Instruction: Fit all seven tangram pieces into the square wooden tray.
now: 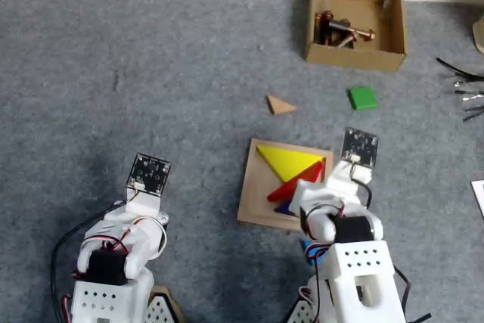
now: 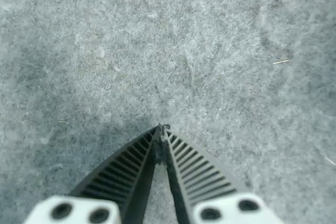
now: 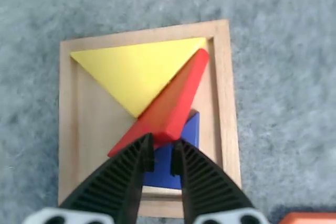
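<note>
The square wooden tray point(image 1: 253, 194) lies on the grey carpet in front of my right arm point(image 1: 333, 202). A yellow triangle point(image 3: 134, 72) lies flat in its far part. A red triangle point(image 3: 168, 108) leans tilted across it, one edge resting on the yellow piece. My right gripper point(image 3: 161, 148) is shut on the red triangle's near corner, above a blue piece point(image 3: 181, 153) in the tray point(image 3: 65, 129). Beyond the tray lie a tan triangle point(image 1: 280, 105) and a green square point(image 1: 362, 97). My left gripper point(image 2: 161, 129) is shut with nothing in it, over bare carpet.
A cardboard box point(image 1: 387, 24) with copper-coloured parts stands at the back right. Cables lie at the right edge point(image 1: 461, 85). An orange piece point(image 3: 310, 217) lies on the carpet near the tray's corner. The carpet left of the tray is open.
</note>
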You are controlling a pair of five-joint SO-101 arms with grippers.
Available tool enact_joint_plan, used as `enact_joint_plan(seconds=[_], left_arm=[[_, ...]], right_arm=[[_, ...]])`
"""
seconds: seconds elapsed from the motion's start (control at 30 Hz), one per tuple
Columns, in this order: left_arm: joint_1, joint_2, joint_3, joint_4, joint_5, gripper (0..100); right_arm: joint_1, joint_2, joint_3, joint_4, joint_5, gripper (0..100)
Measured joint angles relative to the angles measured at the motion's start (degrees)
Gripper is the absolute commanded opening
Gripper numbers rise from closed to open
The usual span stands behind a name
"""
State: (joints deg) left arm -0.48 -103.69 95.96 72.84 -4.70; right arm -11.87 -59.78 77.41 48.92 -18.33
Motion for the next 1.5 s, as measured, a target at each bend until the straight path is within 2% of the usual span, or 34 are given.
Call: enact_joint_plan(seconds=[0.6,0.8,0.9,1.1,1.3,1.4,1.5], left_arm=[[0.0,0.0,0.0,0.0,0.0,1],[0.0,0.0,0.0,0.0,0.0,1],[0.0,0.0,0.0,0.0,0.0,1],[0.0,0.0,0.0,0.0,0.0,1],[0.0,0.0,0.0,0.0,0.0,1],[0.0,0.0,0.0,0.0,0.0,1],[0.0,0.0,0.0,0.0,0.0,1]], right_arm=[[-0.09,0.62,0.18,-0.18,0.62,3.3],[4.84,0.62,0.18,-0.18,4.84,17.2],[5.71,0.62,0.18,-0.18,5.01,18.8],[5.71,0.62,0.18,-0.18,-4.4,19.1],[5.71,0.62,0.18,-0.18,-6.59,19.1],[2.02,0.62,0.18,-0.18,-6.59,19.1],[-0.44,0.62,0.18,-0.18,-10.29,19.1]])
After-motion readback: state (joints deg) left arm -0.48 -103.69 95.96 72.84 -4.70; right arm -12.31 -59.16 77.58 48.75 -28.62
